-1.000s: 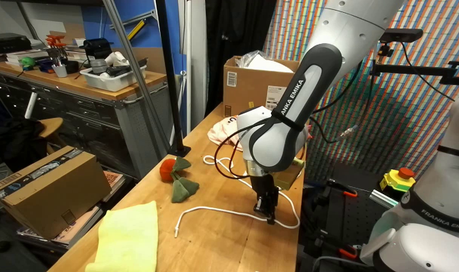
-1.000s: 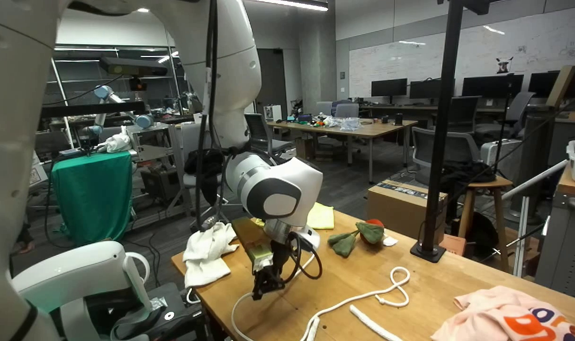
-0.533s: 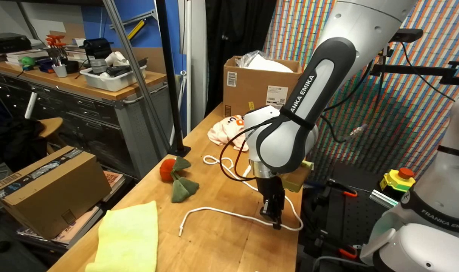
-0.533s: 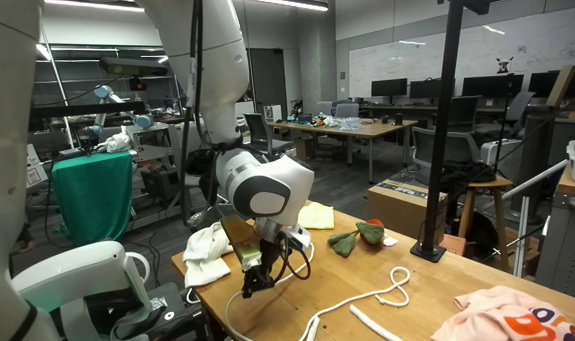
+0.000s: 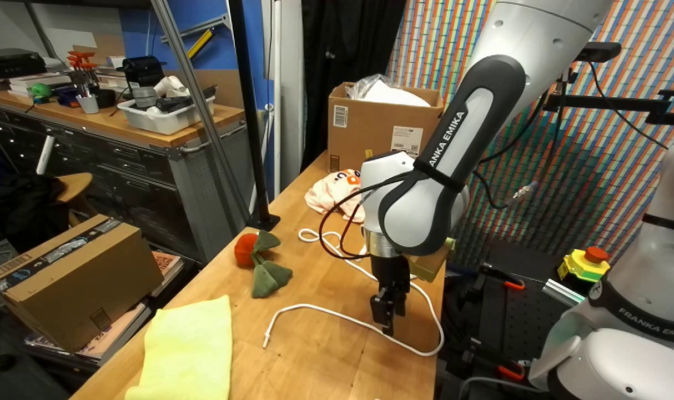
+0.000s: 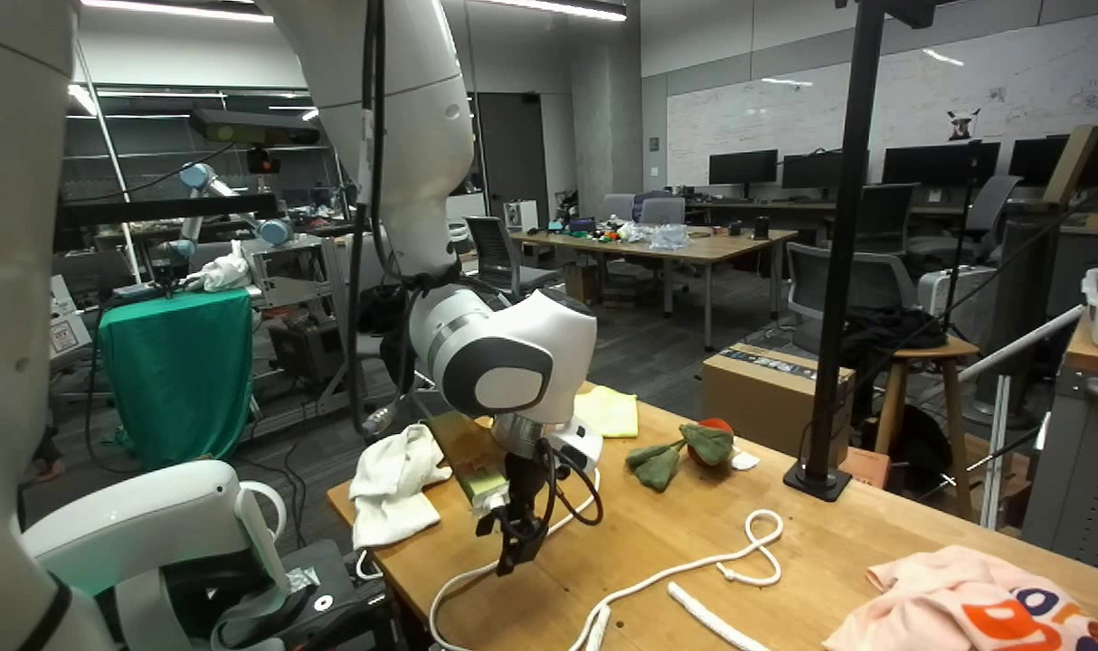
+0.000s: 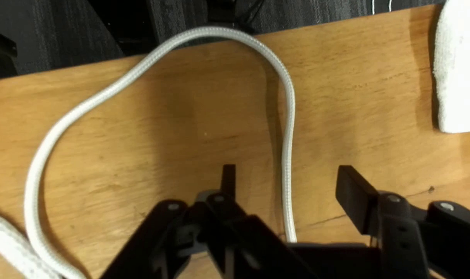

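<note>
Fingers (image 7: 355,199) are standing wide apart along the bottom of the wrist view, with the white rope (image 7: 287,155) showing in the gap between them; whether either side is touching it, the view is not making clear. Across that frame, a thicker white length (image 7: 10,240) is lying in the lower left. The rope is climbing the left side, arching past the edge of the worktop (image 7: 103,166) at top centre, then dropping toward the bottom between the fingers. A white cloth (image 7: 461,66) is resting in the upper right.

In an exterior view, a taped cardboard box (image 5: 81,283) is sitting at the lower left, off the worktop. A yellow cloth (image 5: 187,350) is lying flat at the bottom, left of centre, and a red-and-green plush thing (image 5: 267,278) is lying above and to the right of it. One rope end is pointing down in the lower centre; from there the rope is running rightward beneath the fingers, bending back near the worktop's right edge, going partly out of sight behind the arm (image 5: 453,139) and curling near the centre. A pink cloth (image 5: 331,191) is lying crumpled there, before an open carton (image 5: 365,122). A red button on a yellow base (image 5: 584,264) is standing toward the right.
</note>
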Tool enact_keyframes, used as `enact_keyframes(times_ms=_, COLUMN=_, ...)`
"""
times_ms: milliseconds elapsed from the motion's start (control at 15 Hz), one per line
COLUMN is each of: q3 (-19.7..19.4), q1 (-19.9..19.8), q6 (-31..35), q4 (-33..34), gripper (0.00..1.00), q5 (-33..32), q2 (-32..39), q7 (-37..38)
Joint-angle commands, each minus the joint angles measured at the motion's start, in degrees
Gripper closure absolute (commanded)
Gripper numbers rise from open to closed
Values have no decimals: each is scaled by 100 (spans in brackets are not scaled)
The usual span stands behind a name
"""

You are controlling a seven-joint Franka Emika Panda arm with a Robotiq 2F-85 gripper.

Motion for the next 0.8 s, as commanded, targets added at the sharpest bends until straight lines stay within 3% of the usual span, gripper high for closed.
enact_keyframes(times_ms=0, q3=-131, q1=63, q6=508, q4=-101, gripper=1, q5=-345, q2=-151, q7=-16)
enact_keyframes(times_ms=333, q3=-253, q1=-148, q6=960, q4=191, gripper=0, q5=-782, q2=-28, q7=-250)
enact_keyframes(times_ms=733, q3=-138, q1=-629, q6=1004, q4=659, gripper=0, q5=-648, q2=149, q7=-841)
